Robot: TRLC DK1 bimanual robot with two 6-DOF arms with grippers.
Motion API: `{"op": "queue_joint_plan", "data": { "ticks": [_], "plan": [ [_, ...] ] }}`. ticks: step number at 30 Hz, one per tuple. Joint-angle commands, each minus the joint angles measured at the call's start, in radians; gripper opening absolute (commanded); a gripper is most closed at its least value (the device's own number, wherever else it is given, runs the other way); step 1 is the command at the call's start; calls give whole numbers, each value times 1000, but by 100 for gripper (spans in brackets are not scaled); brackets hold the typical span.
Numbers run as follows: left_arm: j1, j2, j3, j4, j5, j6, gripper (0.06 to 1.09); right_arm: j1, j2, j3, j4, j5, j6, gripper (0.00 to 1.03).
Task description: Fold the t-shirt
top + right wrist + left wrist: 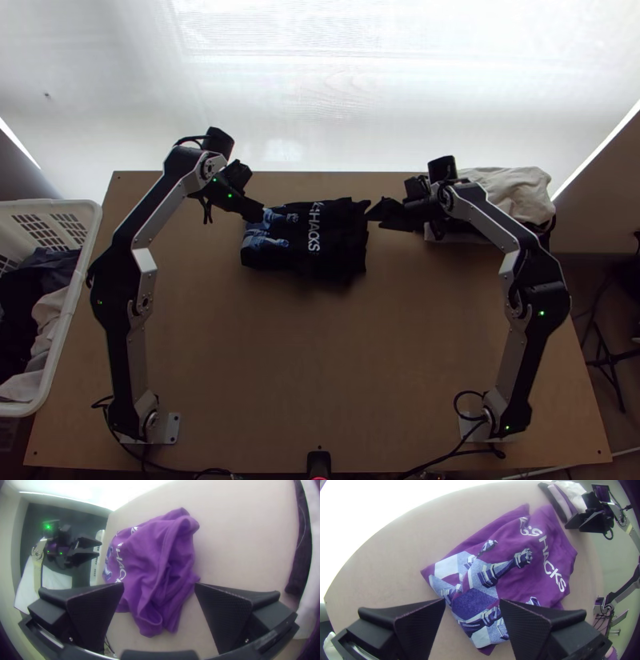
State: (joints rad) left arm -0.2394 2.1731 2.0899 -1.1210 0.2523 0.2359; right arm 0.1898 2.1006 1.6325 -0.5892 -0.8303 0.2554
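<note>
When scanned from near to far, can see worktop [320, 360] before the t-shirt [340, 240], rumpled and layered, with white lettering [314, 236] partly lost in creases. Left of it, white basket [90, 240], cut off. At its left end, left gripper [262, 215], fingers apart; at its right, right gripper [374, 220], fingers also parted. Cannot tell about contact. Farther right, cloth pile [516, 192], partly hidden by right arm [492, 224]. Just beyond the t-shirt, far edge.

Pretty strong backlight here: the white screen [336, 96] at the far side is blown out, while the table [320, 360] sits kinda dim. Wrist views bend straight edges, with dark corners.
</note>
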Motion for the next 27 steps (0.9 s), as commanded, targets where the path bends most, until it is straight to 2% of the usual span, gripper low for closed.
{"op": "queue_joint_plan", "data": {
  "ticks": [1,10,17,27],
  "plan": [
    [-17,-26,-7,-13,1,-4,86,22,29,-14,-8,-30,36,98],
    [-18,-26,-64,-5,1,5,86,76,65,-23,-3,-26,8,98],
    [-6,-30,-64,0,-1,13,86,92,68,-17,0,71,-16,98],
    [8,-35,-60,0,-1,31,86,131,130,58,-4,115,22,98]
  ]
}}
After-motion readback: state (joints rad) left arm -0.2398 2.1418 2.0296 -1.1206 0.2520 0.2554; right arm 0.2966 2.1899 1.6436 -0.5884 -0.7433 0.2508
